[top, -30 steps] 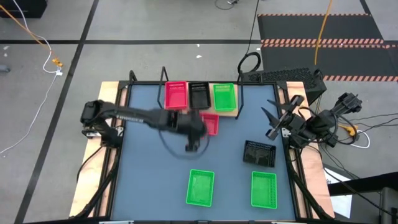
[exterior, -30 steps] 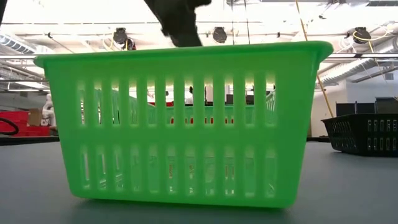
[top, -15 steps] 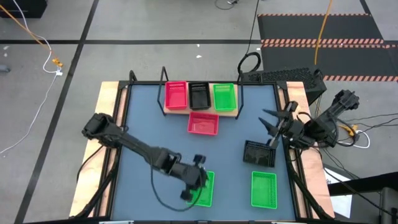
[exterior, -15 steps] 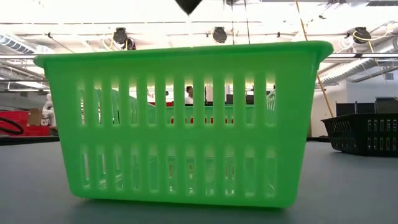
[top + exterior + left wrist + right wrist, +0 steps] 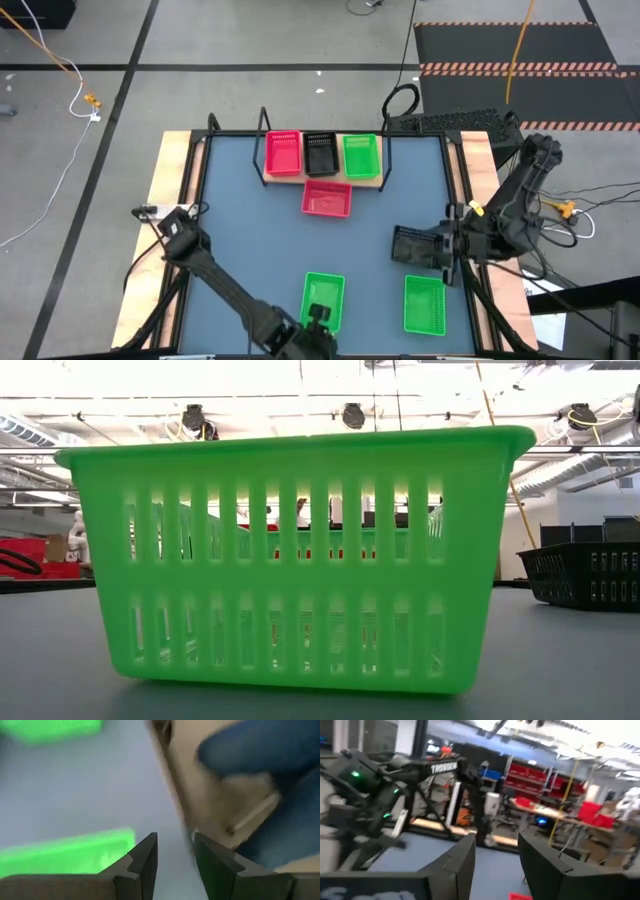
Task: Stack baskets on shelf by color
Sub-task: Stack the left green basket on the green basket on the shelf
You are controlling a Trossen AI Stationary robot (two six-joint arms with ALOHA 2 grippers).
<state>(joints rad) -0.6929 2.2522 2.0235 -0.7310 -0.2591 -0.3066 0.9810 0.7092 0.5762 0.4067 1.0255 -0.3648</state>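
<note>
Baskets: a green one [image 5: 322,301] sat at the lower centre of the high view, just beside the left gripper [image 5: 318,322], whose jaws stood apart and empty. The right gripper [image 5: 447,243], also open, hung by a black basket [image 5: 417,246] at right. The shelf [image 5: 369,181] held three baskets at top.

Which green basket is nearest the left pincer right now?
The green basket at the table's front centre; the left pincer hangs at its near end. The other loose one sits farther right.
</note>
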